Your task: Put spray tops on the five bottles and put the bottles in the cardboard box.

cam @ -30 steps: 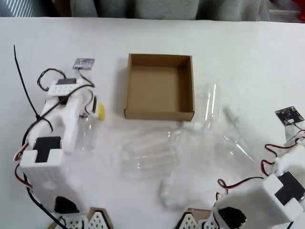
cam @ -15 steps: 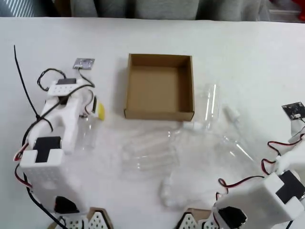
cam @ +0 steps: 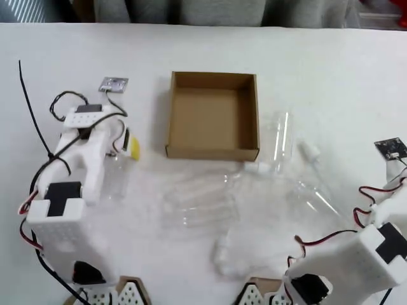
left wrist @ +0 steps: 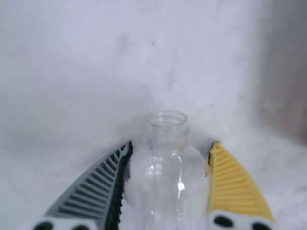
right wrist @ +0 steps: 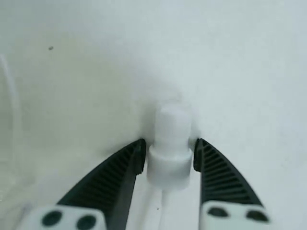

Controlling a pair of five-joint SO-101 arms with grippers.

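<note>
Pinched a clear, uncapped bottle in the left gripper, with the grey finger on one shoulder and the yellow finger on the other, neck pointing away from the wrist camera over bare white table. Gave that close look at the open neck from the left wrist. From the high view, placed the same bottle under the tip of the left arm, left of the cardboard box and apart from it.

Clamped a white spray top by its collar in the right gripper, black fingers pressed in from both sides, thin tube trailing back toward the wrist. From above, put the right arm low at the table's right edge, with its fingertips tucked beneath it.

Added from the high view what neither wrist camera took in:
- the box standing open with nothing inside;
- a cluster of loose bottles lying in front of the box;
- one more clear bottle just right of the box;
- another spray top beside that bottle;
- all of it resting on the table.

Compared with a second earlier, shifted the right arm's body slightly nearer the table's back. Left the left arm, its bottle, the box and the loose bottles where they had been.
</note>
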